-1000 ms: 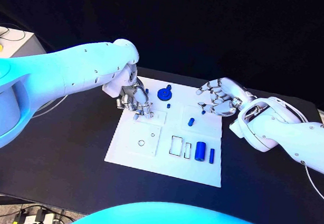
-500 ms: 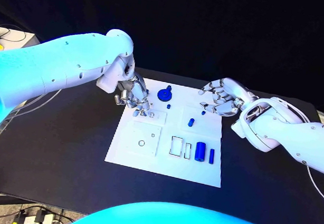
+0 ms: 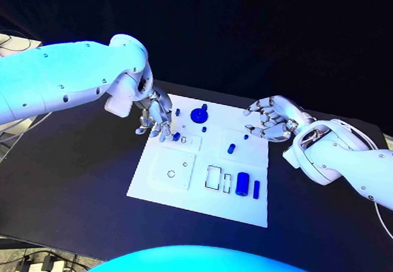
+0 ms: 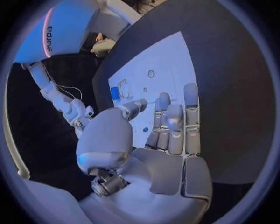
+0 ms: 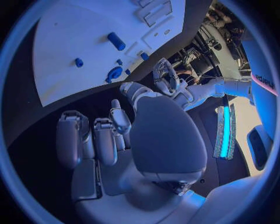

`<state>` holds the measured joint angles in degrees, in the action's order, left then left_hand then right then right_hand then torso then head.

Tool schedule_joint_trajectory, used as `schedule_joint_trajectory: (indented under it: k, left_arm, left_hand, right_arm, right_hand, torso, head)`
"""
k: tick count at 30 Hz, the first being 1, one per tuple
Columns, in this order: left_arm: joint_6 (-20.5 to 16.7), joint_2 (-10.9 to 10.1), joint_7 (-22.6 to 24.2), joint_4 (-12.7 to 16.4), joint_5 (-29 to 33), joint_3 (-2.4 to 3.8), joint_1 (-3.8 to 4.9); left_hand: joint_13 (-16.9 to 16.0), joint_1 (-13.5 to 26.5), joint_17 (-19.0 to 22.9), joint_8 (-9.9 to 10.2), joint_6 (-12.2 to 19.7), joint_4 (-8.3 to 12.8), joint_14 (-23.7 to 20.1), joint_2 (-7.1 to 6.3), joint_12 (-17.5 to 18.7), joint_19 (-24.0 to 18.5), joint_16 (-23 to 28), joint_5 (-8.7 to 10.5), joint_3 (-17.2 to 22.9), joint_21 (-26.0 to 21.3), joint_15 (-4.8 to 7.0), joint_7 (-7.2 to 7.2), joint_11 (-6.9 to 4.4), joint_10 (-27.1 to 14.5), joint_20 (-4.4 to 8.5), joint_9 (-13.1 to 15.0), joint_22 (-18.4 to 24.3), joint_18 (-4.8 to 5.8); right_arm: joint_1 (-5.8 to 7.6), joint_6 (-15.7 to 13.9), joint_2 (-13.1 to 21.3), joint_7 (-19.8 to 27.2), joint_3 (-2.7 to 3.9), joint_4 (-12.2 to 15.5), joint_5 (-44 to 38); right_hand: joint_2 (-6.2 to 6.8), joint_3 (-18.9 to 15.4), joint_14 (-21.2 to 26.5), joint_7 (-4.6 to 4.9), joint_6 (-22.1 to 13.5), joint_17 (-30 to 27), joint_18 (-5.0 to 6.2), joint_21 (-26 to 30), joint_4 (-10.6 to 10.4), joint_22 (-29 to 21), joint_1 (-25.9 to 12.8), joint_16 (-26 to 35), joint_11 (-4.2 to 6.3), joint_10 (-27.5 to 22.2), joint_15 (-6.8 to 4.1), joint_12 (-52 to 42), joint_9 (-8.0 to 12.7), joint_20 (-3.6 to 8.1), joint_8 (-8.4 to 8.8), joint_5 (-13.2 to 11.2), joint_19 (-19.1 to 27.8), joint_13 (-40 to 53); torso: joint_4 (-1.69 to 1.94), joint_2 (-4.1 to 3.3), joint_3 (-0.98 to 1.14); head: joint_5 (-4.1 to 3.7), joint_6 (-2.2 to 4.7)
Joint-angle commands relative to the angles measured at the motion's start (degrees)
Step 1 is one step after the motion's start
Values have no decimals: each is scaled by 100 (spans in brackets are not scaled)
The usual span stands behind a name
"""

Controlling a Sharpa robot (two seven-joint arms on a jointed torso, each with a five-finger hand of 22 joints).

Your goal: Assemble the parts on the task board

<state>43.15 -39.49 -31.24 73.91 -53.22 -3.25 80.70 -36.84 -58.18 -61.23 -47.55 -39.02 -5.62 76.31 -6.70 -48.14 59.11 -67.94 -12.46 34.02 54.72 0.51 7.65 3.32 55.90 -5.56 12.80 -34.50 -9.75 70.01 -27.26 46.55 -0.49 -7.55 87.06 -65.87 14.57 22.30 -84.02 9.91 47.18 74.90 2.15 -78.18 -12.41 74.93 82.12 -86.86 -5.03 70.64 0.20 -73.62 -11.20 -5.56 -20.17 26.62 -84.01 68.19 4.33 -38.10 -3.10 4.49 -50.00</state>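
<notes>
The left robot hand (image 3: 154,121) is held above the far left edge of the task board (image 3: 201,197), fingers pointing down and slightly apart; whether a small blue part (image 3: 176,135) at its fingertips is pinched cannot be told. The right robot hand (image 3: 270,120) is raised beyond the board's far right corner, fingers curled in, nothing seen in them. Between the hands a round blue part (image 3: 199,115) stands on the board. Nearer the robot, a blue cylinder (image 3: 244,183) lies beside rectangular slots. Bare black desk (image 3: 72,183) surrounds the board.
</notes>
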Motion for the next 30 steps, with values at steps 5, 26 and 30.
schedule_joint_trajectory:
  k: [5, 26, 30]
  left_arm:
    - [-2949, -368, 437, 700, -440, -21, -97]
    - [-2417, 47, 297, 228, -1333, -95, -199]
    - [-1956, 229, 245, 12, -1369, -98, -195]
  left_hand:
    - [334, -549, 403, 167, 440, -6, -154, -317, 91, 59, 303, 15, -31, -334, -67, 97, 81, -220, -45, -140, 252, -78]
    - [212, -71, -1174, -1217, 553, -1125, 690, -380, -1293, 649, -1261, -30, -955, 719, -30, 19, 27, -187, -17, 542, -857, 63]
    - [219, 43, -1180, -1231, 597, -1127, 685, -332, -1328, 630, -1277, -26, -1045, 736, -28, 17, 25, -215, -17, 580, -871, 65]
  right_arm:
    - [-7, -90, 36, 40, 0, -3, 1]
    - [-37, -81, 25, 43, 0, -24, 69]
    - [-38, -69, 15, 42, 0, -21, 71]
  right_hand:
    - [68, 36, -407, 20, -59, 893, 85, 91, 15, 637, -40, 44, -5, -73, 34, 63, 12, -62, 47, -12, -87, -46]
    - [66, 62, -400, 39, -159, 888, 87, 109, 35, 631, -66, 51, -22, -108, 48, 76, 34, -75, 99, 40, -76, -69]
    - [65, 64, -400, 42, -172, 890, 88, 111, 36, 630, -71, 49, -25, -106, 51, 73, 37, -76, 107, 48, -75, -67]
  torso:
    - [19, 7, -17]
    - [-1, -16, -1]
    - [-9, -17, 2]
  head:
    - [-3, 0]
    - [50, 0]
    - [71, 0]
